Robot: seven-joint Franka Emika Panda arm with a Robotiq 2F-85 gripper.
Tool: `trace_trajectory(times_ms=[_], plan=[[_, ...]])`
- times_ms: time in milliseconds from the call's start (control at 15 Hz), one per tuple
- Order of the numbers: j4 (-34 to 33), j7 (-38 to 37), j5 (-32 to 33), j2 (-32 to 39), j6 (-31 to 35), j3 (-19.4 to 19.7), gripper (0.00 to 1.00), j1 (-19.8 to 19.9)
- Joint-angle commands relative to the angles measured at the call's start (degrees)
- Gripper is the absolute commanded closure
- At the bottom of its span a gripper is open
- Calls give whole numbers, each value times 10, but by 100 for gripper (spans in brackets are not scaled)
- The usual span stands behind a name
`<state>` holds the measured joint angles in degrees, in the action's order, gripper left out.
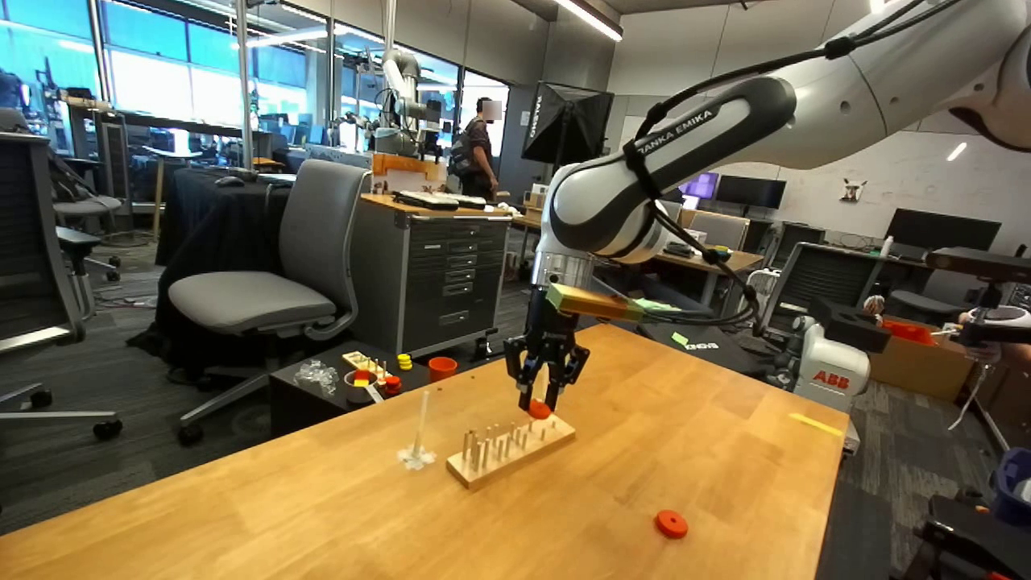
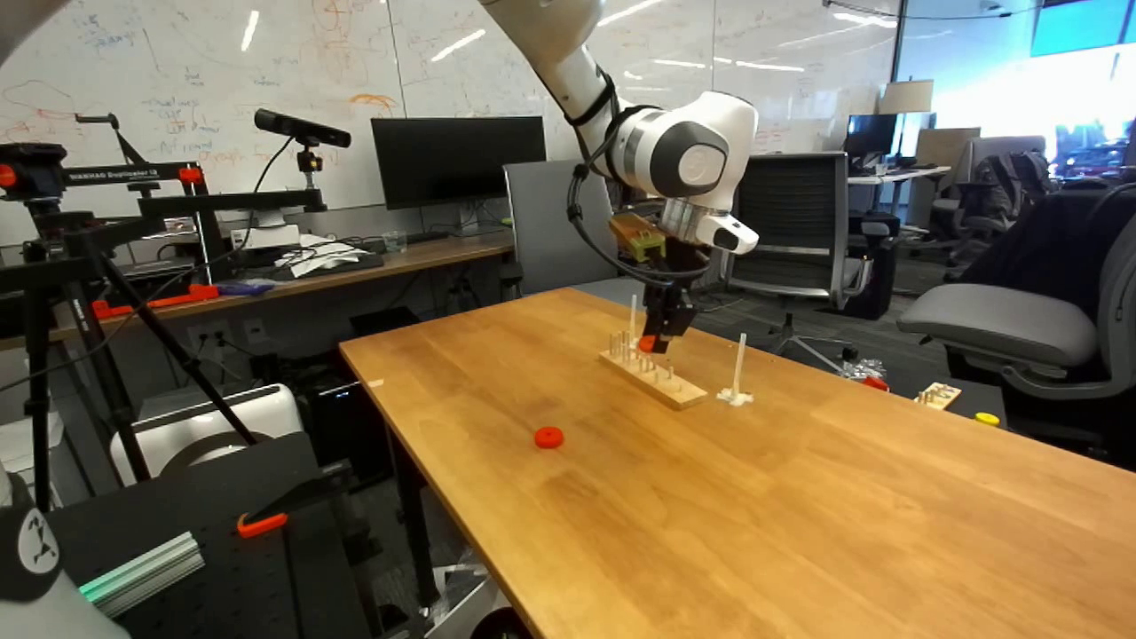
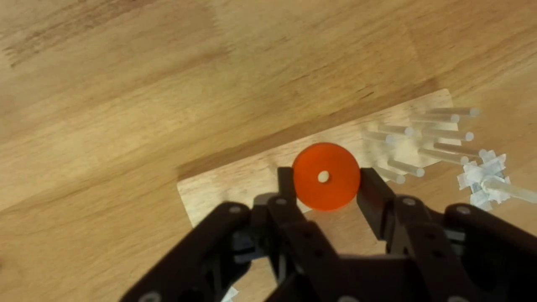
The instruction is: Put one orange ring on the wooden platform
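Wrist view: gripper [image 3: 326, 180] set narrow, pinching the orange ring [image 3: 337, 186] by its rim. Contact at both pads [image 3: 287, 180], at 9 o'clock and at 3 o'clock. Held face-on to the camera, with a pale spot [image 3: 323, 176] in the small centre hole; peg tip or bare wood, cannot tell.

Behind the ring from this angle: wooden platform [image 3: 209, 191], running out toward 9 o'clock and toward 2 o'clock, with tall pegs [image 3: 447, 134] crowded at the latter end. Beyond these, at 3 o'clock: rod [image 3: 509, 190] in a patch of pale tape [image 3: 468, 179].

Side-on in an exterior view: orange ring [image 1: 540, 410] at the fingertips [image 1: 552, 396], above the 1 o'clock part of the platform. Touching slab or peg, cannot tell.

Shown in both exterior views, outside the wrist frame: second orange ring [image 1: 664, 528], flat on the tabletop [image 1: 749, 451], well apart from the gripper. Placed at 4 o'clock or at 8 o'clock from the platform, depending on the camera.

Separate in an exterior view: two upright rods [image 2: 739, 362], near 3 o'clock and near 12 o'clock from the platform. Farther out there: dark monitor [image 2: 457, 160] toward 10 o'clock, whiteboard [image 2: 444, 89] above. Farther out in an exterior view: yellow discs [image 1: 404, 362] between 9 and 10 o'clock, past the tabletop's edge, and a person [image 1: 481, 145] between 11 and 12.
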<state>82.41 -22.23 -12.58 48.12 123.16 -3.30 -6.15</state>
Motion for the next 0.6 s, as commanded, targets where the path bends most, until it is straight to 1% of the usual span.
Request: trace_trajectory(times_ms=[0, 533], plan=[[-52, -25, -8, 23, -38, 6, 82, -4], [-111, -58, -4, 65, -89, 18, 82, -4]])
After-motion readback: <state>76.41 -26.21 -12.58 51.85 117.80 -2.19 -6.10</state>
